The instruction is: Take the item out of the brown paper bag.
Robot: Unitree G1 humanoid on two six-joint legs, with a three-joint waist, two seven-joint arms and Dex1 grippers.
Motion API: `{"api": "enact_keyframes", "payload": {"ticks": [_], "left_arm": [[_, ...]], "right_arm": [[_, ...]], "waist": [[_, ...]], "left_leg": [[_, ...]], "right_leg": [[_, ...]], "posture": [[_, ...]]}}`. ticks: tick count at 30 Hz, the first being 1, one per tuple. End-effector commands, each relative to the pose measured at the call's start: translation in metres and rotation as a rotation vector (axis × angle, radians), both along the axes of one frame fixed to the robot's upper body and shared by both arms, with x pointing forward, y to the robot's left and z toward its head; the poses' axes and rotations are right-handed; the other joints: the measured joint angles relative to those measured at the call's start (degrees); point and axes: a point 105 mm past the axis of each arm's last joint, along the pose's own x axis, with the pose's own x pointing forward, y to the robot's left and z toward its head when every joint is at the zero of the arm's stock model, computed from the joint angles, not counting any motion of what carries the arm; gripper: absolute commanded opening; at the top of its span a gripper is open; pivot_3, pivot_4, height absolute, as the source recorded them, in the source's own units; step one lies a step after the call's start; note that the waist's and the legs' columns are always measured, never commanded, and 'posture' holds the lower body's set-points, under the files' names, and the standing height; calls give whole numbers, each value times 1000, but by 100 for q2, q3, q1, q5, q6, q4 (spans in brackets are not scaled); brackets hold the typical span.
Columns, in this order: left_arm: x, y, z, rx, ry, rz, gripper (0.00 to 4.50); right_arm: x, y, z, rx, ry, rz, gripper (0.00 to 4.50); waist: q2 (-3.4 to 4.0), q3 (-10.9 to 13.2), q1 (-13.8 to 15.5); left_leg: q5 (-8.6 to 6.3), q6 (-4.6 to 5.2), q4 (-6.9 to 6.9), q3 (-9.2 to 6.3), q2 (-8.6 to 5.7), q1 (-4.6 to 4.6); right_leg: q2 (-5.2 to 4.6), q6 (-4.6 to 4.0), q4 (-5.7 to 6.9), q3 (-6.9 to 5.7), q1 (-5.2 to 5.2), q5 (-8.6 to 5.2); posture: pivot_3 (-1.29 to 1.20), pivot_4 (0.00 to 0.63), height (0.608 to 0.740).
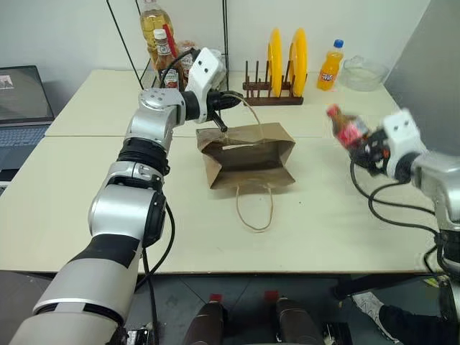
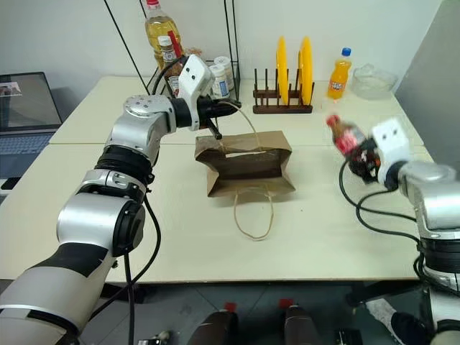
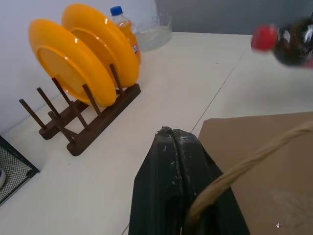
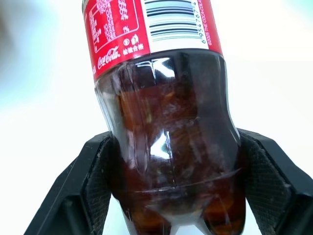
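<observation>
From my head cameras, looking down over the pale table [image 1: 316, 215], the brown paper bag [image 1: 248, 154] stands open near the middle, its creased kraft walls splayed and one thin cord loop lying slack on the table in front of it. My left gripper [image 1: 224, 103] is pinched shut on the other cord handle [image 2: 248, 118], holding it up behind the bag's mouth. Well off to the right, my right gripper [image 2: 363, 154] grips the item [image 2: 345, 135], a small dark cola bottle with a red cap and red label, tilted in the air and clear of the bag. I judge the main work done: the bottle is out, and what remains is probably to set it down and let go of the handle. At the back stand a wooden rack with yellow plates [image 1: 284, 54] and an orange soda bottle [image 1: 330, 66]. Along my left wrist, the black fingers [image 3: 168, 181] press together on the twisted tan cord, the flat brown paper just beyond. Along my right wrist, two ribbed black pads [image 4: 90, 186] clamp the bottle's glossy, rounded lower body on both sides, the smooth printed label above them.
</observation>
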Motion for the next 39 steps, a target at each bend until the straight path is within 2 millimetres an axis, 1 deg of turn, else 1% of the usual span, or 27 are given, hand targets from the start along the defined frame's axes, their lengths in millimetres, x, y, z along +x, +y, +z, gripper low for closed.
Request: {"api": "enact_keyframes", "payload": {"ticks": [1,4,8,11,12,15,16,18,20,22,23,25,27,28,29,32,35,38,39], "left_arm": [[-4,-6,19,-11,-69,-22,0],[-4,-5,19,-19,-70,-24,0],[-5,-2,16,-26,-68,-17,0],[-5,-1,14,-29,-67,-17,0],[-6,-1,14,-30,-67,-16,0],[-6,0,14,-33,-67,-14,0],[-6,0,14,-34,-67,-13,0],[-6,0,14,-36,-68,-12,0],[-6,1,15,-39,-68,-12,0],[-7,2,16,-46,-59,-20,0],[-7,4,17,-44,-62,-19,184],[-5,7,22,-49,-70,-3,606],[0,11,30,-54,-95,41,1149],[3,12,34,-56,-110,73,1471],[5,14,36,-56,-120,94,1770],[13,20,41,-41,-156,172,2668],[21,33,44,-28,-187,292,3602],[24,40,46,-16,-198,341,4463],[25,41,46,-13,-200,351,4490]], "right_arm": [[4,1,21,-74,-64,86,3233],[3,-5,13,-117,-21,114,3233],[2,-8,2,-74,45,120,3233],[1,-9,-3,-78,66,128,4280],[1,-10,-4,-86,68,130,4435],[1,-11,-4,-99,65,137,4435],[1,-11,-2,-100,58,139,4435],[2,-8,7,-100,22,158,4435],[0,2,21,-67,-23,182,4435],[-3,18,36,9,-67,219,4435],[-5,29,47,107,-89,218,4482],[-8,42,63,215,-128,213,4500],[-7,49,78,286,-194,187,4500],[-5,50,81,305,-228,165,4500],[-5,51,82,317,-245,148,4500],[-2,49,74,306,-275,94,4500],[0,49,71,293,-306,60,4500],[0,51,68,293,-319,51,4500],[0,52,66,291,-321,49,4500]], "waist": [[0,0,-71],[0,0,-116],[0,0,-118],[0,0,-114],[0,0,-114],[0,0,-111],[0,0,-111],[0,0,-111],[0,0,-113],[0,0,-113],[0,0,-120],[1,0,-134],[0,0,-110],[0,0,-95],[0,0,-80],[0,0,-38],[0,0,-16],[0,0,-20],[0,0,-23]], "left_leg": [[2,-2,2,1,0,-10],[8,-14,3,0,1,-17],[7,-13,3,-1,3,-17],[8,-13,5,-5,2,-17],[8,-14,6,-7,1,-17],[9,-16,8,-10,1,-17],[9,-16,8,-10,1,-17],[10,-17,8,-10,2,-17],[10,-17,8,-10,2,-17],[10,-18,7,-11,3,-17],[10,-18,7,-12,3,-17],[10,-18,6,-12,8,-17],[10,-18,8,-21,6,-17],[10,-18,9,-25,5,-17],[10,-17,9,-28,3,-18],[8,-13,10,-29,-3,-18],[8,-14,10,-26,-5,-18],[8,-14,10,-16,-7,-19],[8,-14,9,-15,-6,-21]], "right_leg": [[0,0,4,5,-12,0],[0,0,6,6,-21,0],[2,0,6,3,-19,0],[2,0,8,3,-19,0],[2,0,8,3,-19,0],[1,0,7,2,-17,0],[1,0,7,2,-17,0],[2,0,7,1,-17,0],[1,0,7,1,-17,0],[2,0,7,2,-18,0],[2,0,8,2,-18,0],[3,0,8,3,-18,0],[3,0,13,-3,-17,1],[3,0,13,-7,-17,1],[3,0,14,-8,-17,1],[1,0,16,-9,-16,1],[-1,0,18,-7,-16,1],[-1,0,38,3,-33,1],[-1,0,41,3,-36,1]], "posture": [[0,150,740],[0,150,740],[0,150,740],[0,150,740],[0,150,740],[0,150,740],[0,150,740],[0,150,740],[0,150,740],[0,150,740],[0,150,740],[0,150,740],[0,150,740],[0,150,740],[0,150,740],[0,150,740],[0,150,740],[0,150,740],[0,150,740]]}}
